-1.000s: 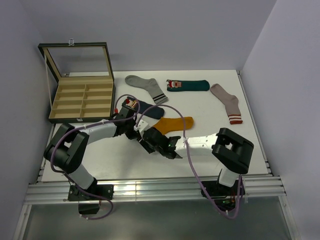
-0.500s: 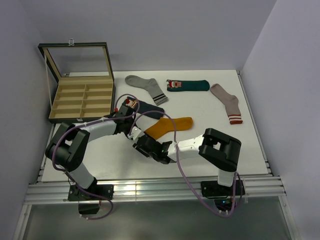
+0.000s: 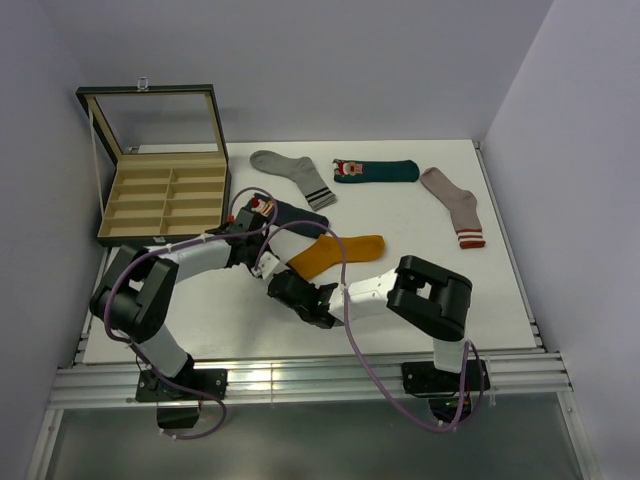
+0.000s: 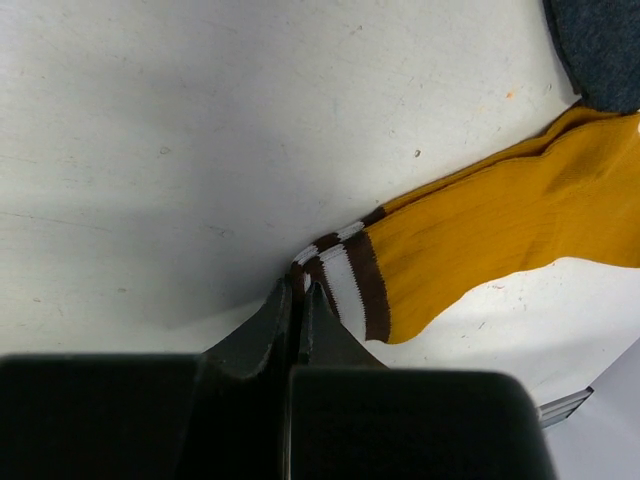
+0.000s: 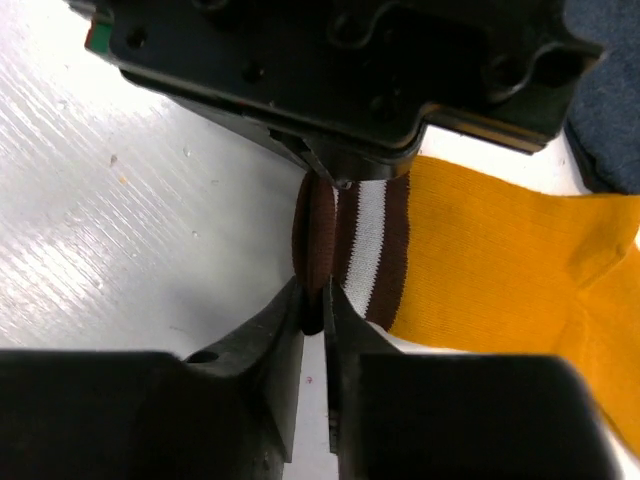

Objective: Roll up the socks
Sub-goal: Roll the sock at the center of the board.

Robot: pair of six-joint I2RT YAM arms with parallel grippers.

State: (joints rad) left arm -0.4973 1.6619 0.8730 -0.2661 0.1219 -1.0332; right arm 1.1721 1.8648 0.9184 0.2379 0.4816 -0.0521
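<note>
The biggest risk is the thin grip. Both claws pinch only the outermost edge of the mustard sock's [image 3: 335,252] brown-and-white striped cuff [image 5: 365,250], so a pull or twist could slip the fabric free and leave the roll unstarted. The 2 claws also crowd each other at that end, and the left one's body fills the top of the right wrist view, so a careless turn could knock them together. If 1 side leads, the roll will likely come out skewed. The navy sock [image 3: 295,215] lies just beside the mustard one, perhaps touching it, and could be dragged along.

The mustard sock lies flat on the desk [image 3: 420,290], near the arms, with its cuff towards the left. The left claw [image 4: 298,298] is clamped on 1 corner of the cuff. The right claw [image 5: 312,300] has its fingers drawn nearly together on the cuff's folded brown edge. The teal sock [image 3: 375,171] rests well apart at the far side.
</note>
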